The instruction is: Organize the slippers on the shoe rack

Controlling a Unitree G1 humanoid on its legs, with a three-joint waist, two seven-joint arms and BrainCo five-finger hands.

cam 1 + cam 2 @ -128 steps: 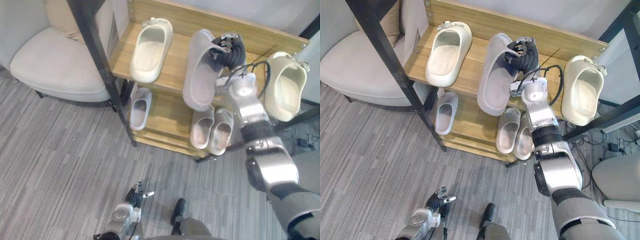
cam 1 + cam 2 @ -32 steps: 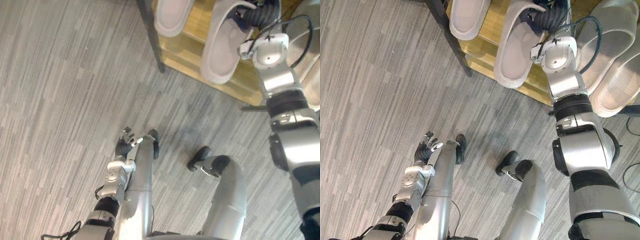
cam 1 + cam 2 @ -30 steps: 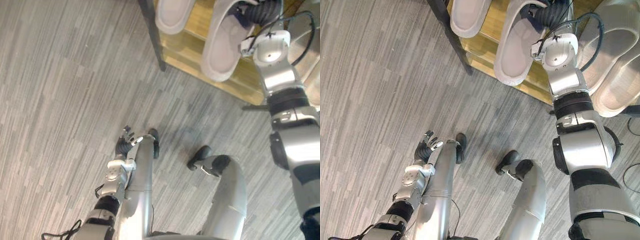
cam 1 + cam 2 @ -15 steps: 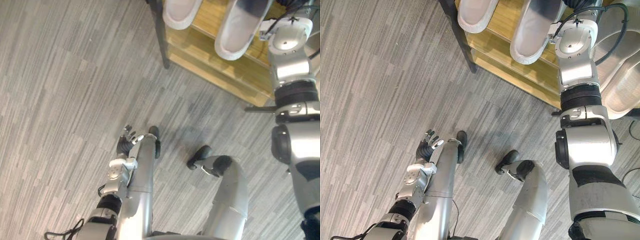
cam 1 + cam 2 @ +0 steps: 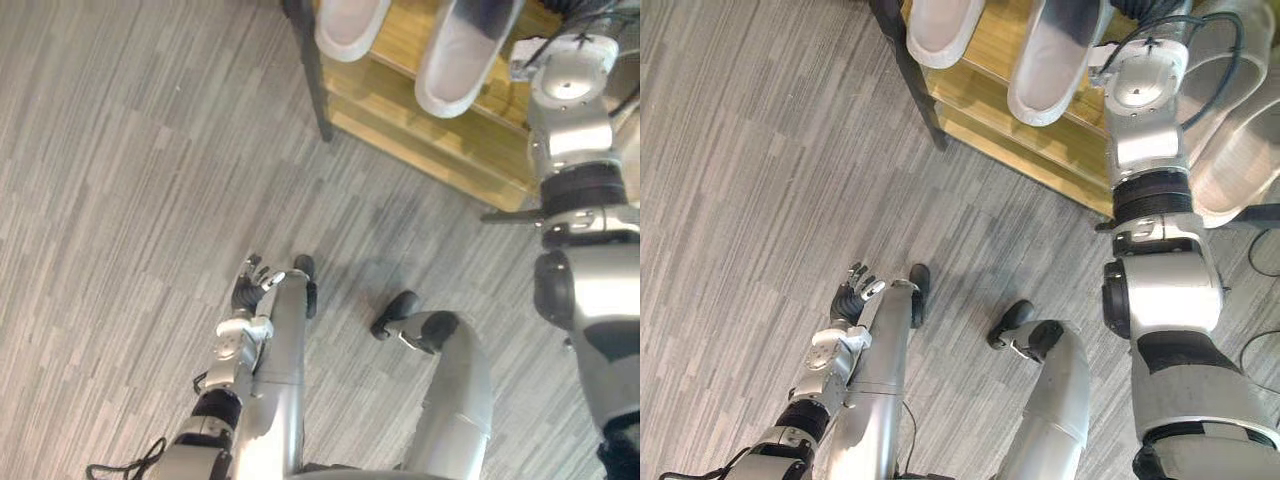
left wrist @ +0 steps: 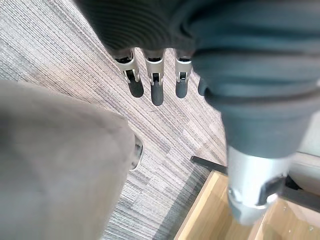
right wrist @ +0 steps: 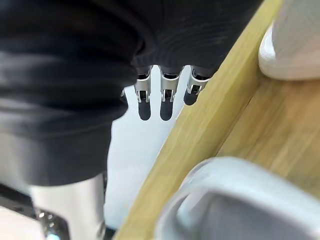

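Holds right hand [image 7: 166,100] straight-fingered at rack's [image 5: 440,150] back edge, beside slipper [image 5: 460,60]; hangs left hand [image 5: 250,287] loosely open above floor [image 5: 120,150].

The shoe rack [image 5: 432,140] is matt pale wood, the slippers [image 5: 455,70] smooth, perhaps rubbery plastic, the floor [image 5: 130,200] ribbed carpet.

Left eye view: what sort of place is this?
Probably an indoor entryway or lounge corner: a wooden shoe rack with black posts, pale slippers on its shelves, and grey striped carpet.
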